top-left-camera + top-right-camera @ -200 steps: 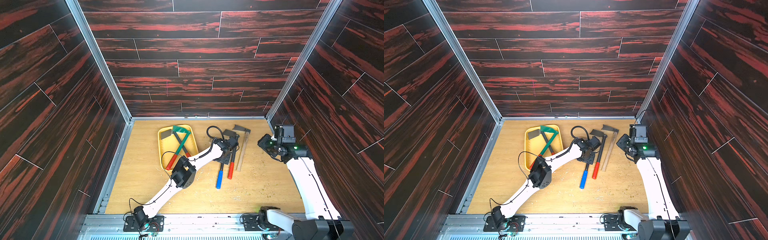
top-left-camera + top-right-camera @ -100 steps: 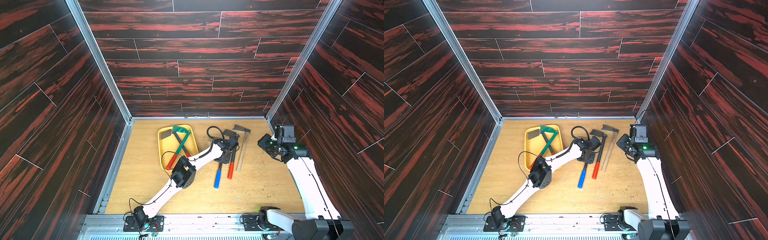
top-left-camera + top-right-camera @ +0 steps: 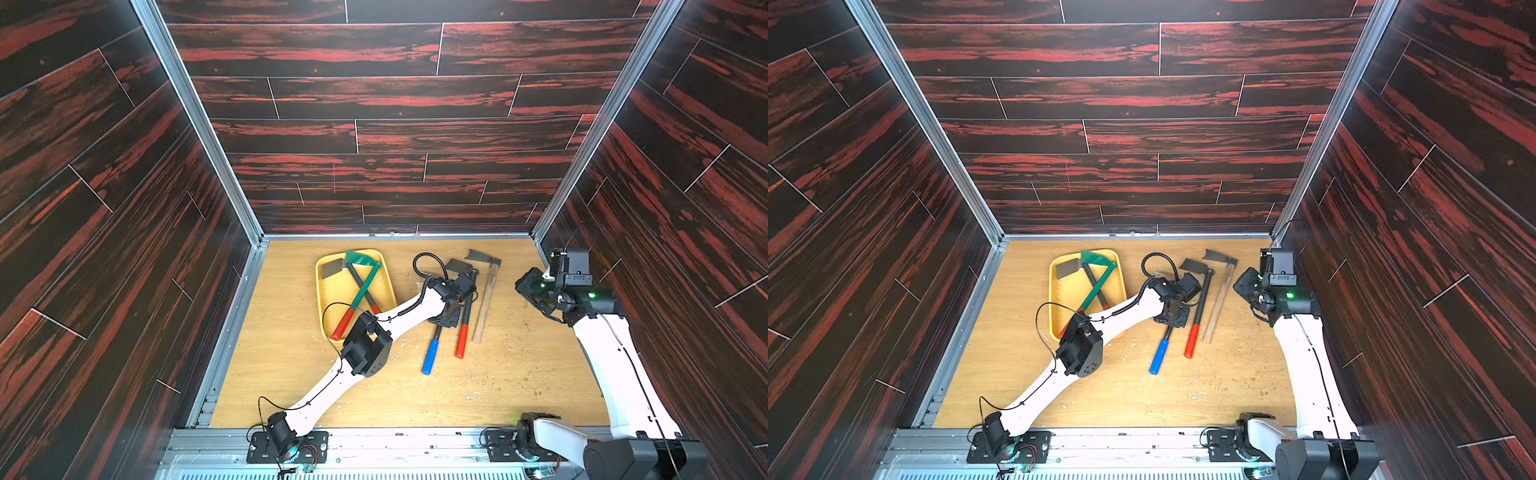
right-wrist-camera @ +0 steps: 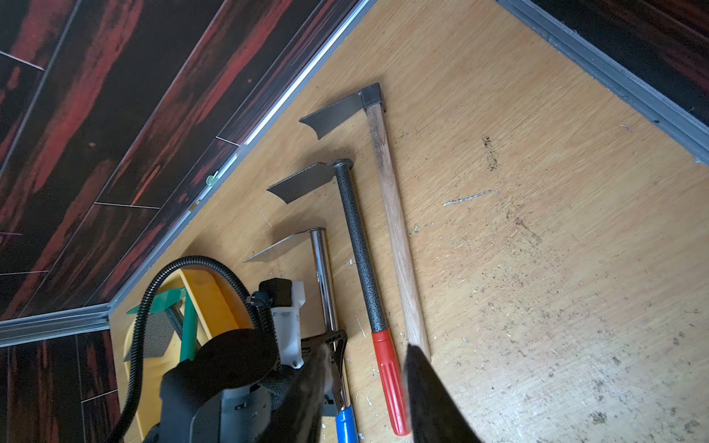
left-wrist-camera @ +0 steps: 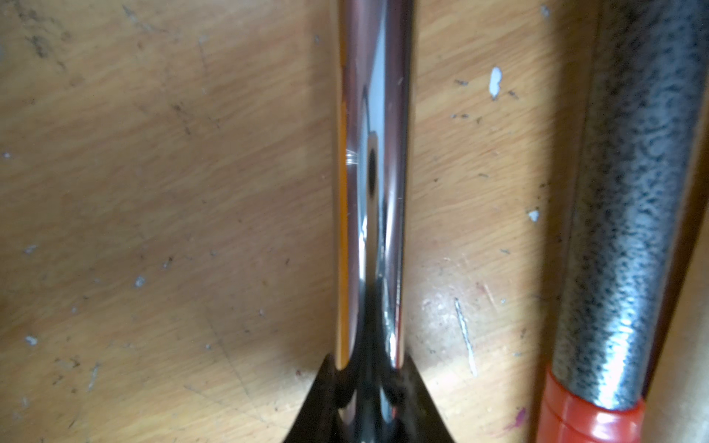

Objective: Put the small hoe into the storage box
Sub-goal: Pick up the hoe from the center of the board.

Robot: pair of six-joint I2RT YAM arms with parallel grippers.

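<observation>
Chrome-shafted small hoe (image 4: 323,280) lies flat — left claw (image 4: 334,343) clamped on its shaft.

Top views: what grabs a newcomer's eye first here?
The white left arm stretches across the wooden floor, with the left tool shut on the chrome shaft of the blue-handled hoe. Beside it lie a red-handled hoe and a wooden-handled hoe, parallel. At back left, the yellow tray holds two crossed hoes.

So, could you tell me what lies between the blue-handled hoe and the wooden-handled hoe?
The red-gripped hoe, with its speckled dark shaft, lies between the blue-handled hoe and the wooden-handled hoe; both top views and the right wrist view show it.
</observation>
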